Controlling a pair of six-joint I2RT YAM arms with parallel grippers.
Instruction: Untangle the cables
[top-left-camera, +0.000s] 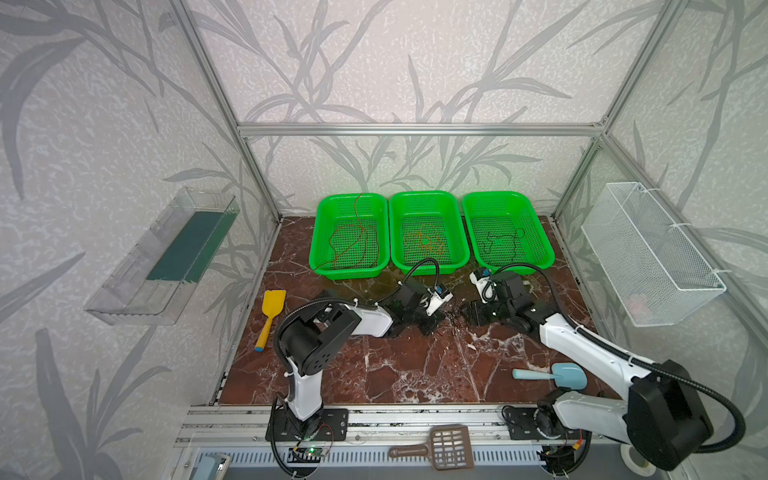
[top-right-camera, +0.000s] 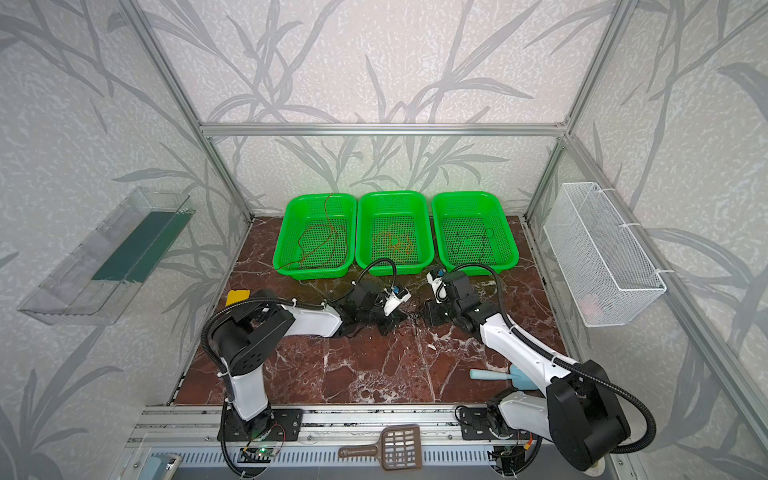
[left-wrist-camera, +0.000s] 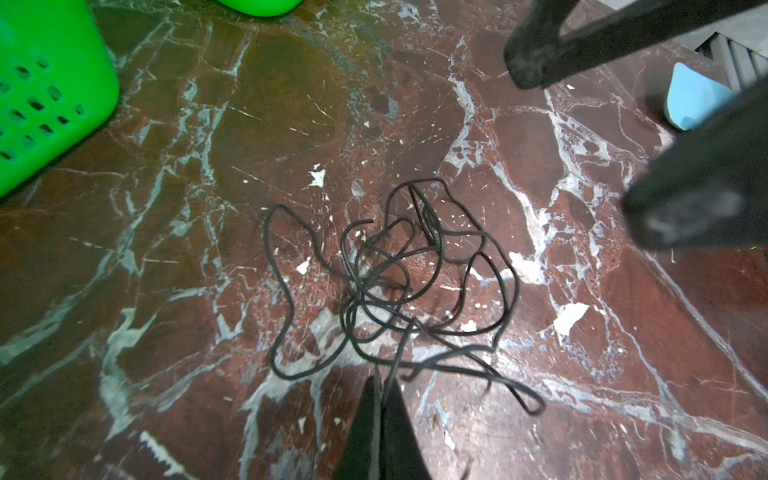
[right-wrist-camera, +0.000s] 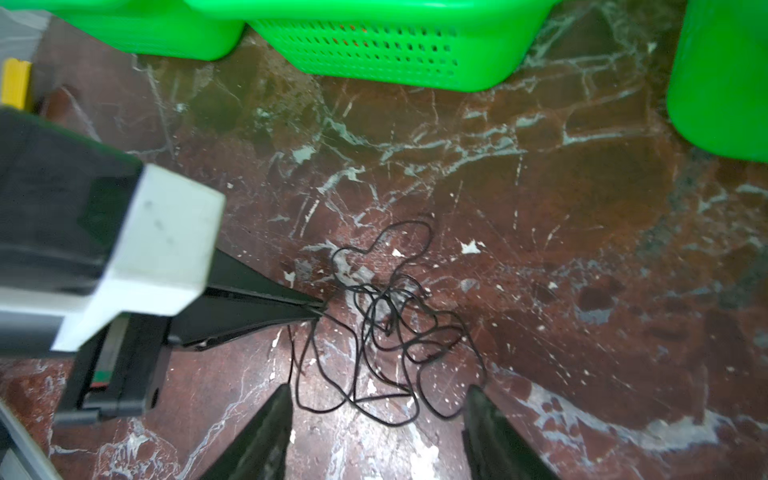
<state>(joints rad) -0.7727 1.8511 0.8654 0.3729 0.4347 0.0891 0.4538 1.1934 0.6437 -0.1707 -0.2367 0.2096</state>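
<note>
Black cable tangle (left-wrist-camera: 395, 282) on surface (top-left-camera: 415, 365) just before the middle green basket (top-left-camera: 428, 269), clear of every edge. Left hand (left-wrist-camera: 381, 384) clamped on one strand; right hand (right-wrist-camera: 379, 390) spread astride it, empty. Orange cable (top-left-camera: 426, 243) inside that basket, red-brown cable (top-left-camera: 361, 241) in its left neighbour (top-left-camera: 351, 272), black cable (top-left-camera: 505, 241) in its right neighbour (top-left-camera: 498, 194).

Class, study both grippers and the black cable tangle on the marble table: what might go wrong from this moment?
1. The left gripper is shut on one strand of the black cable tangle; pulling may tighten the crossed loops or drag the whole bunch.
2. The right gripper stands open astride several loops; closing here would likely catch more than one strand.
</note>
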